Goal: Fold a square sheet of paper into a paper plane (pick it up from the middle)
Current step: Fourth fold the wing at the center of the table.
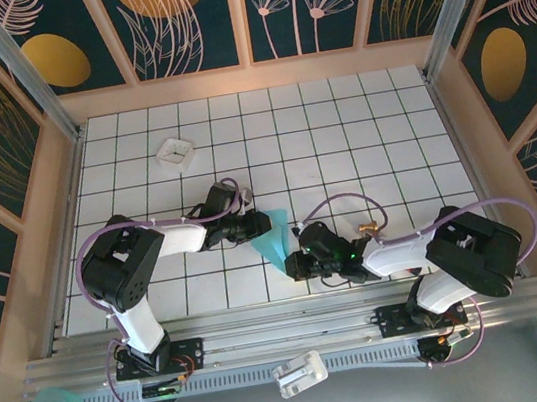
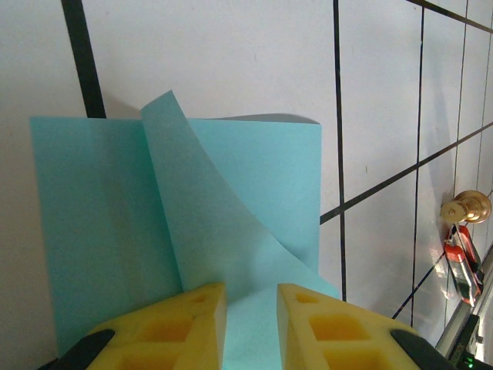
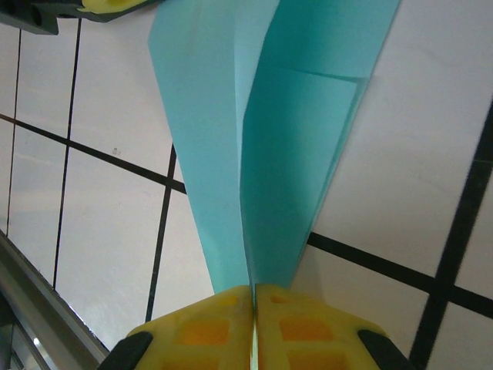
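Lying between the left gripper (image 1: 255,225) at its 10 o'clock and the right gripper (image 1: 295,258) at its 5 o'clock from above, the paper plane (image 1: 272,239) spread toward 12 o'clock beyond the left jaws, which stood narrowly apart, while the right fingers (image 3: 308,324) were pinched tight on its narrow end at 6 o'clock.

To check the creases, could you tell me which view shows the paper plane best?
Right wrist: the paper plane is close, layers clear. Left wrist shows a curled flap; top external, a small wedge.

Robotics lab cell: a white gridded desk (image 1: 337,120) walled by leaf-patterned panels (image 1: 191,20), with a left arm (image 1: 137,271) and a right arm (image 1: 458,253) bolted to an aluminium rail (image 1: 289,334).
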`<state>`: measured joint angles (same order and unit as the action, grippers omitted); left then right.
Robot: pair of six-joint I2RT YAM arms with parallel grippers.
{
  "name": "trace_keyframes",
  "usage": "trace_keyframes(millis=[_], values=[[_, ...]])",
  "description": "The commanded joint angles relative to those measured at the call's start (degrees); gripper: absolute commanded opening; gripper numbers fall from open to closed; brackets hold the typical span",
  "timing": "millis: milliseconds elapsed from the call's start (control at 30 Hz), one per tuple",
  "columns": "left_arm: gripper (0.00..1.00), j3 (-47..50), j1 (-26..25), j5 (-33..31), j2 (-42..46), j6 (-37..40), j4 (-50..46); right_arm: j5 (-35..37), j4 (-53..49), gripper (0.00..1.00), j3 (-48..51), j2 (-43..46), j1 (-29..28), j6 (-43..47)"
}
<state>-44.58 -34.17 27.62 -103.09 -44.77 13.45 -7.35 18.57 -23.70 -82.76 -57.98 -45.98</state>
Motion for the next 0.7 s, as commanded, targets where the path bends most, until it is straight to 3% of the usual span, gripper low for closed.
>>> trace_keyframes(millis=[0, 267, 667], values=[[0.26, 0.54, 0.15, -3.62, -2.77, 1.82, -3.92, 0.52, -2.48, 0.09, -2.26, -1.44, -0.51, -1.06], [0.26, 0.56, 0.15, -3.53, -2.61, 1.83, -3.98, 0.49, -4.83, 0.09, -4.33, -3.5, -0.82, -0.73], [0.26, 0.63, 0.12, -3.83, -2.71, 1.97, -4.1, 1.38, -6.6, 0.18, -3.45, 2.5, -0.9, -1.44]])
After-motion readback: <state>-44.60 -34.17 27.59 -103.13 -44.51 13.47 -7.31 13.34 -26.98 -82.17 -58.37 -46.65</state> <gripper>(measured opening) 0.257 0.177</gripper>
